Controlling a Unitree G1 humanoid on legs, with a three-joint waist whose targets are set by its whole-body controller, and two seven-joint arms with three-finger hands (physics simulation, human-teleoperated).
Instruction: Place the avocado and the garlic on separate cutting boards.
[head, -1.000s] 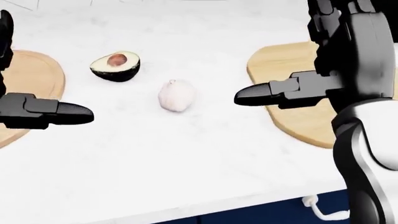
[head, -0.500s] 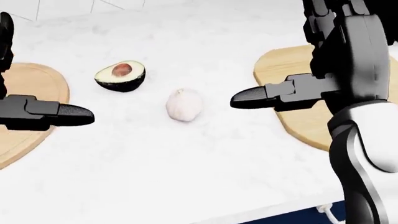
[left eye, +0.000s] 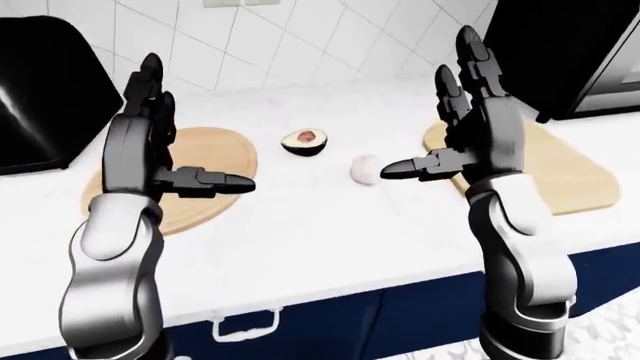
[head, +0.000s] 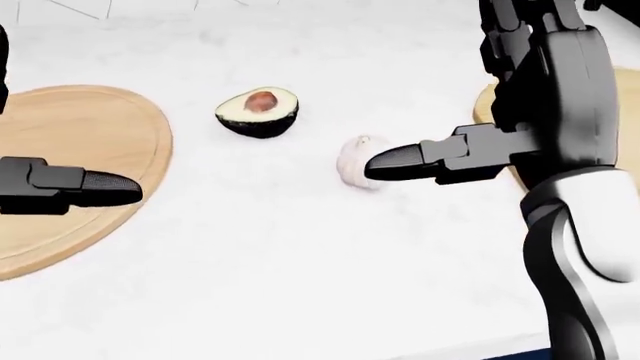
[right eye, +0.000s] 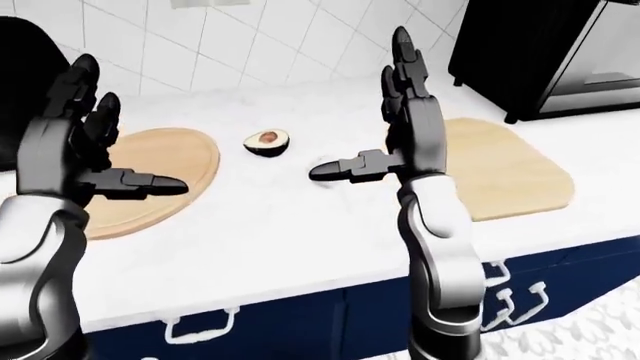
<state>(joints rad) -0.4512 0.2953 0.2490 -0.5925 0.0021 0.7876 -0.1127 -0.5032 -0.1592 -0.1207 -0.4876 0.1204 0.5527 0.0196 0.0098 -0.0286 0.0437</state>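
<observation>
- The head view looked steeply down, close on the white counter — only the avocado, the garlic, part of each arm and part of each cutting board fitted in.
- The left-eye view sat farther off, facing the tiled wall across the counter, taking in both raised arms and the blue cabinets below.
- The right-eye view faced the same way from slightly rightward — it shared both boards, the avocado and the hands, and showed more of the right cutting board.
</observation>
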